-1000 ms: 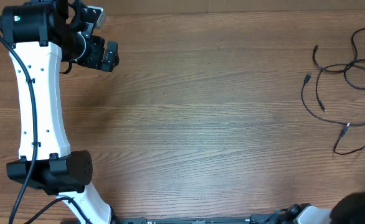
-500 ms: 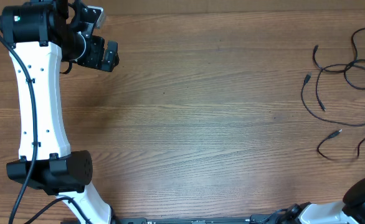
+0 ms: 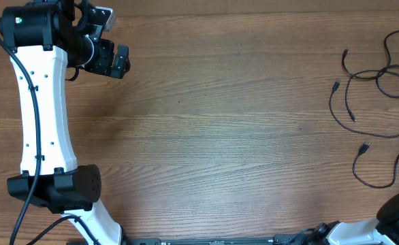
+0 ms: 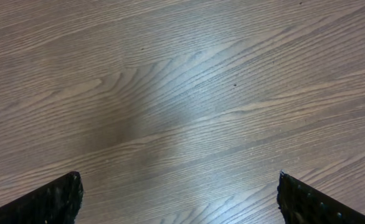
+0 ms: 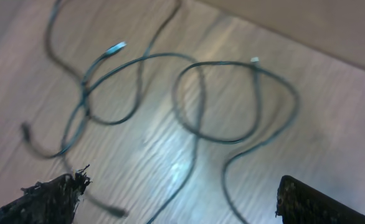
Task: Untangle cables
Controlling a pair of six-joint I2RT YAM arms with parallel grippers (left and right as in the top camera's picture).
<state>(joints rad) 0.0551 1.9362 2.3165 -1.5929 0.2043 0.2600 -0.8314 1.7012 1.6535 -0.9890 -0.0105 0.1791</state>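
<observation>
Wood-grain table [image 3: 220, 136] filled every view, with a soft glare on the boards. At its far left the left arm [image 3: 39, 102] stood folded back, and the left gripper [image 3: 118, 61] hung near the far edge, well apart from the work. The wrist view showed its fingers [image 4: 55, 199] spread wide over bare wood with nothing between them, most likely parked there to leave the other arm room.

At the far right lay the cables [image 3: 380, 70], thin black cords with small plugs at their ends, looped across one another. One loop [image 3: 373, 185] lay nearer the front edge and ran off the side of the picture.

The right gripper [image 5: 182, 199] hovered above the cords, its fingers [image 5: 55, 193] spread and empty, well placed to pick a strand. By my judgement several crossings remained, so the untangling was only partly done.
</observation>
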